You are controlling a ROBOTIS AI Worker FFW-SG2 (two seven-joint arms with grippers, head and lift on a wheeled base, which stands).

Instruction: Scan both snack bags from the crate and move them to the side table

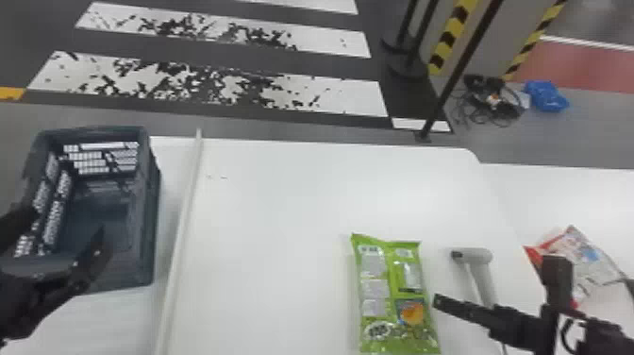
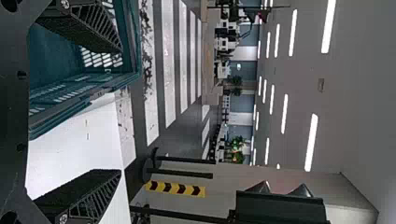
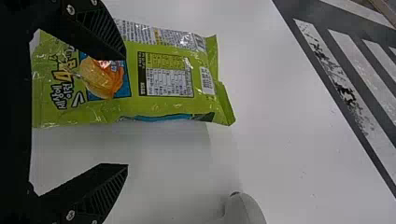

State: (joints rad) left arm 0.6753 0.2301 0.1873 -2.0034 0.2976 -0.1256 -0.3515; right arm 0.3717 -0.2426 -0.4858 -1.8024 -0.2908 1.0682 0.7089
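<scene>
My left gripper [image 1: 66, 224] is open over the dark crate [image 1: 153, 212], whose inside floor is bare. In the left wrist view, the left gripper [image 2: 120, 112] has a finger either side of the teal crate's [image 2: 84, 91] near corner. A green snack bag [image 1: 377, 278] lies flat on the white table. Just right of it stands my right gripper [image 1: 497, 283], open. In the right wrist view, one finger of the right gripper [image 3: 126, 112] overlaps the green bag [image 3: 163, 109]. Beyond lies a red-and-white bag [image 1: 585, 257] on the side table [image 1: 566, 203]. A grey scanner [image 1: 481, 269] sits between both bags.
A raised pale strip [image 1: 186, 212] runs along the table between crate and green bag. Past the far edge, barrier posts [image 1: 453, 80], tangled cables [image 1: 490, 101] and a blue bundle [image 1: 547, 97] are on the floor.
</scene>
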